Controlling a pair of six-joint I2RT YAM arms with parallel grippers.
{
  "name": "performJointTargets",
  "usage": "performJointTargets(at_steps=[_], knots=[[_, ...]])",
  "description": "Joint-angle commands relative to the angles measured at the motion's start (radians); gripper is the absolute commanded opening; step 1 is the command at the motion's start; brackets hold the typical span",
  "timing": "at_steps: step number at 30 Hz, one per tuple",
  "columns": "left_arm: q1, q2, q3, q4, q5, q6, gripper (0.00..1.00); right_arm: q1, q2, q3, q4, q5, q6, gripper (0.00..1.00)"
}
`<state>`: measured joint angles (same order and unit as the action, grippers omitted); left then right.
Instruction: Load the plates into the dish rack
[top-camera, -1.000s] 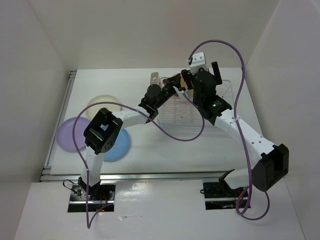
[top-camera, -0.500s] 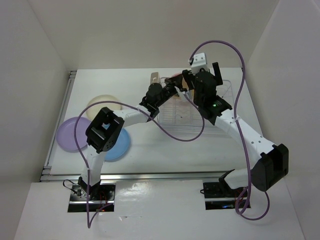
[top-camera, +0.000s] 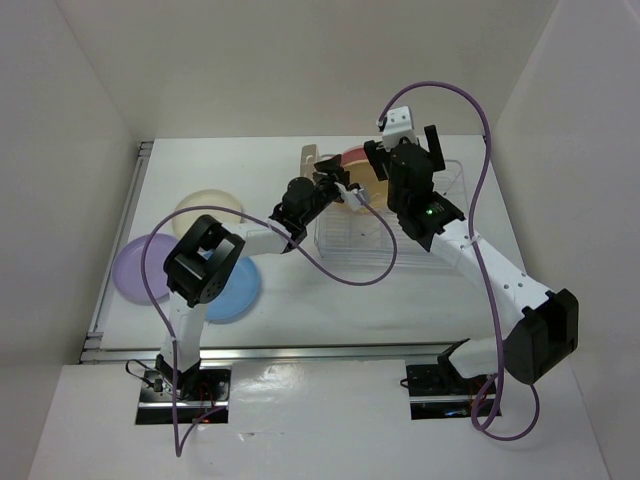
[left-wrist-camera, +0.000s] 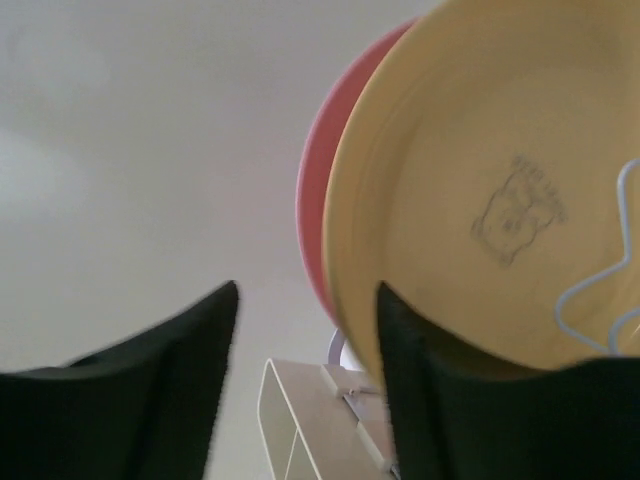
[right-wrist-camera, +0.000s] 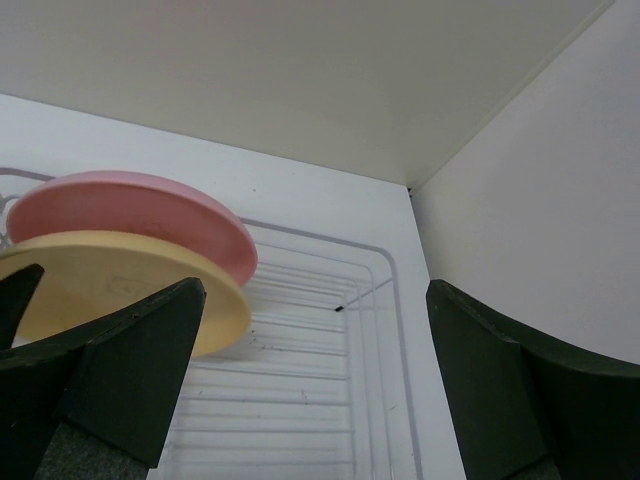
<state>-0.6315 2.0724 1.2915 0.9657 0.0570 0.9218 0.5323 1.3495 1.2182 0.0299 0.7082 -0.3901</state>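
Observation:
Two plates stand on edge side by side in the wire dish rack (top-camera: 352, 238): a pink plate (left-wrist-camera: 322, 190) and an orange-yellow plate (left-wrist-camera: 470, 170). From above they show as pink plate (top-camera: 357, 156) and orange-yellow plate (top-camera: 357, 199) at the rack's left end. My left gripper (left-wrist-camera: 305, 330) is open; the orange-yellow plate's rim lies just beside its right finger (left-wrist-camera: 470, 420). Over the rack, my right gripper (right-wrist-camera: 315, 330) stands wide open and empty. Cream (top-camera: 208, 207), lavender (top-camera: 138, 268) and blue (top-camera: 240, 290) plates lie flat at the table's left.
A beige cutlery holder (left-wrist-camera: 305, 425) sits at the rack's left end, below my left gripper (top-camera: 340, 192). Purple cables loop over the table in front of the rack. White walls close in on both sides and at the back.
My left gripper has opened and let go of the orange-yellow plate, which now stands in the rack next to the pink one. The left arm has drawn back slightly to the left.

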Motion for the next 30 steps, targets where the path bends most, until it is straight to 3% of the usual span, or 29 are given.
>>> performJointTargets(at_steps=[1, 3, 11, 17, 20, 26, 30], knots=[[0.003, -0.038, 0.011, -0.008, -0.008, -0.055, 0.69, 0.008, -0.041, -0.003, 0.038, -0.012, 0.014, 1.00], [0.003, -0.038, 0.020, -0.062, 0.016, -0.055, 0.74, 0.008, -0.032, -0.003, 0.038, -0.012, 0.014, 1.00], [0.003, -0.127, -0.006, -0.053, -0.034, -0.077, 0.76, 0.008, -0.032, -0.022, 0.038, -0.012, 0.014, 1.00], [0.053, -0.342, -0.052, -0.336, 0.081, -0.123, 0.77, 0.008, -0.032, -0.031, 0.038, -0.023, 0.023, 1.00], [0.076, -0.432, -0.105, -0.439, 0.047, -0.123, 0.77, 0.008, -0.013, -0.022, 0.047, -0.023, 0.023, 1.00], [0.140, -0.508, -0.184, -0.537, -0.072, -0.306, 0.77, 0.008, -0.013, -0.013, 0.047, -0.032, 0.023, 1.00], [0.339, -0.477, -0.113, -0.700, -0.073, -0.521, 0.79, 0.008, -0.013, -0.013, 0.038, -0.032, 0.023, 1.00]])
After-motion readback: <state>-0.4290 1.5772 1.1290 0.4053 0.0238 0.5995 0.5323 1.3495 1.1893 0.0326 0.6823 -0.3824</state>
